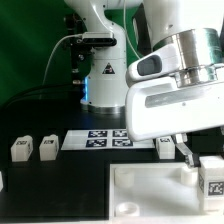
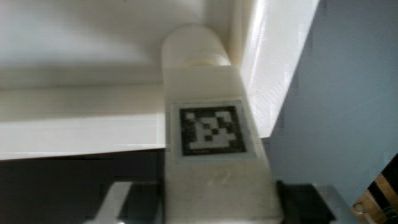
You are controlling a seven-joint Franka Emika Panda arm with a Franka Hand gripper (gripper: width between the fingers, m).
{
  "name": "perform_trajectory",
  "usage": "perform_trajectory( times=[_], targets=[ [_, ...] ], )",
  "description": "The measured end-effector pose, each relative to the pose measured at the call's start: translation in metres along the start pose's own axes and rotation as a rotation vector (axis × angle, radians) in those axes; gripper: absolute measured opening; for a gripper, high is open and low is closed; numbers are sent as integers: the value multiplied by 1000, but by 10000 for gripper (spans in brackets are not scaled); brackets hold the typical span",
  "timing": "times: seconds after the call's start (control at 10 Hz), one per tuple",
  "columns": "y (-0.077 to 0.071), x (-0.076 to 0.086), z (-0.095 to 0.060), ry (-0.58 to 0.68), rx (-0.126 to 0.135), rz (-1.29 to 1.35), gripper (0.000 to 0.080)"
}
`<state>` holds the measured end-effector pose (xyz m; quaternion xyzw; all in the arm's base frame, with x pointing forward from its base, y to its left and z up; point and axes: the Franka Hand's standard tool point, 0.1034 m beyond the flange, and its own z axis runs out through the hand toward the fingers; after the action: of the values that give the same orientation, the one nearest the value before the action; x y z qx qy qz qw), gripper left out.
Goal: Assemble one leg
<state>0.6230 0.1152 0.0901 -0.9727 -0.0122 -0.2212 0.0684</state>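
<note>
Wrist view has the tool [image 2: 214, 200] pinching the small white plastic block leg [image 2: 210, 110] between its dark fingers [image 2: 128, 200], marker tag facing the camera, the large white square plate [image 2: 71, 110] right behind it on the dark tabletop [image 1: 60, 190].

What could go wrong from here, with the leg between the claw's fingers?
1. The leg, gripped near one end by the claw, could tilt or slip if pushed.
2. Its tip appears by the plate edge and the corner socket in the wrist view, so it may hit the rim.
3. In the exterior view a spare leg stands close by and might get knocked.
</note>
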Motion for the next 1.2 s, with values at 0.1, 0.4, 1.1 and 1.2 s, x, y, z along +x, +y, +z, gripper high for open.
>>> perform_trajectory(
  times=[0.1, 0.4, 1.1, 1.2],
  targets=[
    [0, 0, 0, 0, 0, 0, 299],
    [0, 0, 0, 0, 0, 0, 510],
    [0, 0, 0, 0, 0, 0, 649],
    [0, 0, 0, 0, 0, 0, 649]
  ],
)
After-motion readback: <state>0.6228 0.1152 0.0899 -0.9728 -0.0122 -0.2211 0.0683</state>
